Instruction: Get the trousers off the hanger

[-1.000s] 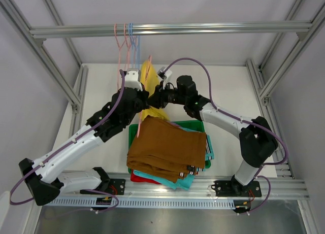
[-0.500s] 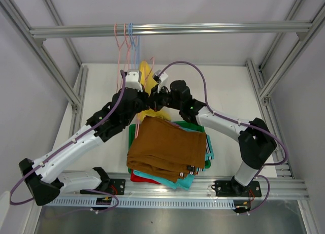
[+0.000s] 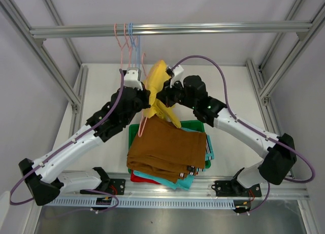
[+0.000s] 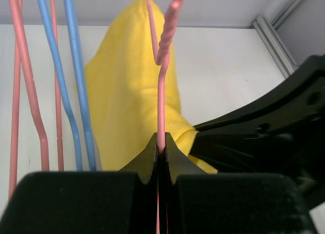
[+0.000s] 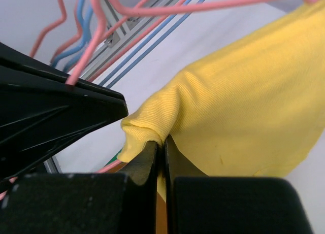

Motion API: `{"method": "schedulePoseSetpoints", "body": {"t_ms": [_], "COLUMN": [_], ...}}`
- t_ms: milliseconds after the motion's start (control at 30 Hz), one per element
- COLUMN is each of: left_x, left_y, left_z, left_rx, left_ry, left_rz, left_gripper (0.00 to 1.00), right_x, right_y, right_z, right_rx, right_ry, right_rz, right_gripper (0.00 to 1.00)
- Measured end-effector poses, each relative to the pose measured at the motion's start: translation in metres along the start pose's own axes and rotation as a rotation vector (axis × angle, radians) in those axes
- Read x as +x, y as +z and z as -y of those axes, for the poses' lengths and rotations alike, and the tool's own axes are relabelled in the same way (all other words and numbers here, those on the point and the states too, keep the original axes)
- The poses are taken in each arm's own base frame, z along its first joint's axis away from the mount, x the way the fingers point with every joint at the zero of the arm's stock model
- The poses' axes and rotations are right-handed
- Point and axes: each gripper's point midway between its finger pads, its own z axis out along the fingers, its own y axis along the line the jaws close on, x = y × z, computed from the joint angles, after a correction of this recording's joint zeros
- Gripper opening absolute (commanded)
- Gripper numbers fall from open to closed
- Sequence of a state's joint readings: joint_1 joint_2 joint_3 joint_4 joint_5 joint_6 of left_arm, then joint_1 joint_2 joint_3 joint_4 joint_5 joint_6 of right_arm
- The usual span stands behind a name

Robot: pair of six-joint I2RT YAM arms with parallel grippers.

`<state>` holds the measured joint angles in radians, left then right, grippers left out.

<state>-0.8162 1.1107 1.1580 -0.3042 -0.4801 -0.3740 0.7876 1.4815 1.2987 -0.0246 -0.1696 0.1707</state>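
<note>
The left hand (image 4: pixel 161 147) is clenched on the pink hanger (image 4: pixel 161 92), and the right hand (image 5: pixel 162 145) pinches the yellow trousers (image 5: pixel 244 92) just beside it.

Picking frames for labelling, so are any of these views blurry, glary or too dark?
Top external: evenly lit, sharp, no glare, yellow trousers clearly seen. Left wrist: the left gripper is a dark, soft mass up close; the pink hanger it pinches is sharper. Right wrist: the right gripper is black and featureless, but the trousers' weave is crisp.
</note>
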Motion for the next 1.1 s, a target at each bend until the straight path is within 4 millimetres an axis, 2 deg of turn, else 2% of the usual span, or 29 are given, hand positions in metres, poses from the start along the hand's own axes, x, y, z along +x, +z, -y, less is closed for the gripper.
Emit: {"method": "schedulePoseSetpoints", "body": {"t_ms": [167,367,433,533,633,733,833,867,933,967,1000,1100], "left_x": [0.001,0.002,0.003,0.006,0.009,0.011,0.012,0.012,0.012,0.012,0.012,0.012], "left_y": [0.000,0.001,0.002,0.004,0.005,0.005,0.005,0.005,0.005,0.005,0.005,0.005], "left_z": [0.003,0.003,0.004,0.004,0.004,0.003,0.003,0.003,0.003,0.003,0.003,0.002], "left_rx": [0.014,0.015,0.013,0.011,0.009,0.005,0.004,0.005,0.005,0.005,0.004,0.004], "left_ry": [0.000,0.002,0.004,0.008,0.013,0.019,0.019,0.019,0.020,0.020,0.020,0.021], "left_rz": [-0.005,-0.006,-0.010,-0.018,-0.027,-0.036,-0.037,-0.037,-0.037,-0.037,-0.037,-0.039], "left_gripper": [0.00,0.00,0.01,0.00,0.01,0.01,0.00,0.01,0.01,0.01,0.01,0.01], "right_x": [-0.018,-0.024,-0.023,-0.015,-0.005,0.008,0.016,0.019,0.024,0.027,0.030,0.038], "right_y": [-0.021,-0.030,-0.030,-0.028,-0.024,-0.021,-0.015,-0.011,-0.006,-0.004,-0.001,0.006], "right_z": [0.001,0.003,0.004,0.008,0.013,0.017,0.021,0.022,0.023,0.022,0.022,0.019], "right_rx": [0.032,0.056,0.061,0.070,0.080,0.089,0.096,0.096,0.095,0.093,0.091,0.083], "right_ry": [-0.015,-0.018,-0.018,-0.017,-0.017,-0.014,-0.013,-0.012,-0.010,-0.009,-0.009,-0.016], "right_rz": [0.034,0.042,0.041,0.035,0.042,0.038,0.041,0.040,0.037,0.034,0.031,0.017], "right_gripper": [0.00,0.00,0.12,0.23,0.22,0.33,0.36,0.40,0.42,0.50,0.53,0.56]}}
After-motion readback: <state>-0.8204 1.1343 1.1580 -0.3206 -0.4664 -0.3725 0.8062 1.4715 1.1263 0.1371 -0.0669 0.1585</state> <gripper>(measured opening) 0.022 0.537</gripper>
